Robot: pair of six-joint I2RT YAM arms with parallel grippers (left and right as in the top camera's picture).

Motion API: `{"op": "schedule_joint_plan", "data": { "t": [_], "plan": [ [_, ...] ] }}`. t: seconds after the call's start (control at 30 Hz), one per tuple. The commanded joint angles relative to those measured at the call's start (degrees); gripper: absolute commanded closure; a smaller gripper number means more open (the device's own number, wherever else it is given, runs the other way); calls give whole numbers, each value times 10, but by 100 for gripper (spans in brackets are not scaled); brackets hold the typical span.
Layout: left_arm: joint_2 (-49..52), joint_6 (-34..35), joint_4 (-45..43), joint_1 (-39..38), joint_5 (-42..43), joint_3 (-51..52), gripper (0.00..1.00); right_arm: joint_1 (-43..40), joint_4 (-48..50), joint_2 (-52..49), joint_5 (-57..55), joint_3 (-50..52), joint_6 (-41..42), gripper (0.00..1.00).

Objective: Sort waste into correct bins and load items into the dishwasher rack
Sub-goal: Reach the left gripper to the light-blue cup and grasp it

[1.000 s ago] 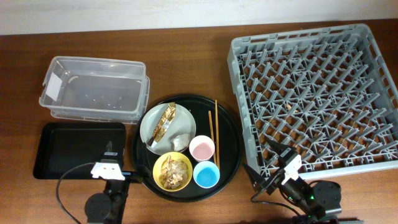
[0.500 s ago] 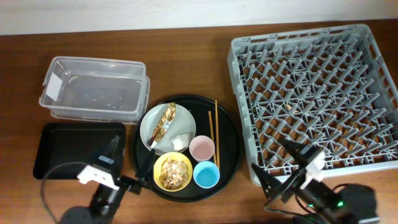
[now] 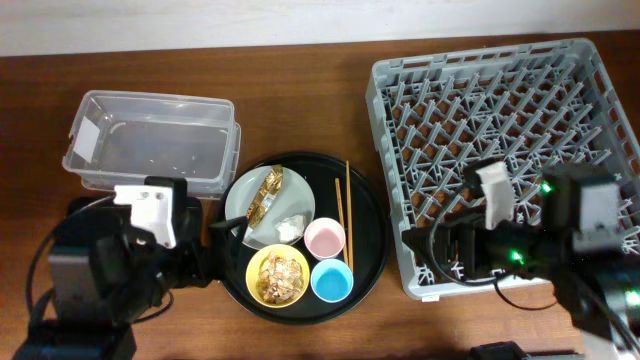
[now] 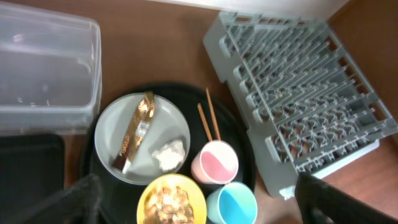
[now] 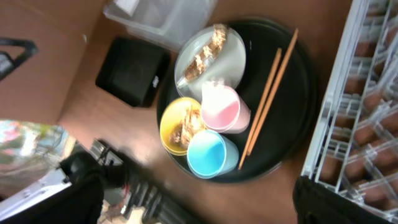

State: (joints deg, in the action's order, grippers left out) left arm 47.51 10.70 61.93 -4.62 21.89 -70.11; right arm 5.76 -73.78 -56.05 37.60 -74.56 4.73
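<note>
Labels first: the clear tub (image 3: 150, 140) wears a white label (image 3: 87, 135) on its left end, too small for me to read a word. Nothing else shows writing I can make out. Just in front of the tub lies the black tray bin (image 4: 28, 165), much of it under my left arm (image 3: 120, 265) in the overhead view.

Now the edges. The round serving tray (image 3: 368, 235) sits between the bins and the dishwasher rack (image 3: 500, 100). Its left rim is just beside the tub's corner, its right rim just beside the rack's left wall, with a thin strip of table (image 3: 300, 100) showing there. Wider brown wood runs behind the tray, between tub and rack.

On the tray, a grey plate (image 3: 240, 210) carries the gold wrapper (image 3: 265, 192) and the tissue ball (image 3: 292, 228). A yellow bowl (image 3: 255, 262) holds the food scraps (image 3: 280, 275). The pink cup (image 3: 325, 238) is just beside the blue cup (image 3: 331, 281), and the chopsticks (image 3: 345, 210) lie on the rack side.

My left gripper (image 4: 198, 183) hangs above the tray, fingers (image 4: 78, 202) spread wide, gripping nothing. My right arm (image 3: 560, 230) is over the rack's near-left corner. The right gripper (image 5: 196, 180) is spread just as wide, empty, touching nothing.
</note>
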Motion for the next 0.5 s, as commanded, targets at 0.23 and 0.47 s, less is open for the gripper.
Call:
{"op": "schedule_joint_plan", "data": {
  "t": [0.23,0.47],
  "plan": [
    [216,80,28,-85,-158,67,32,-2,-42,28,-51,-10,2,11],
    [347,127,-3,-184,-166,86,49,-2,-79,67,-53,-10,2,10]
  ]
}}
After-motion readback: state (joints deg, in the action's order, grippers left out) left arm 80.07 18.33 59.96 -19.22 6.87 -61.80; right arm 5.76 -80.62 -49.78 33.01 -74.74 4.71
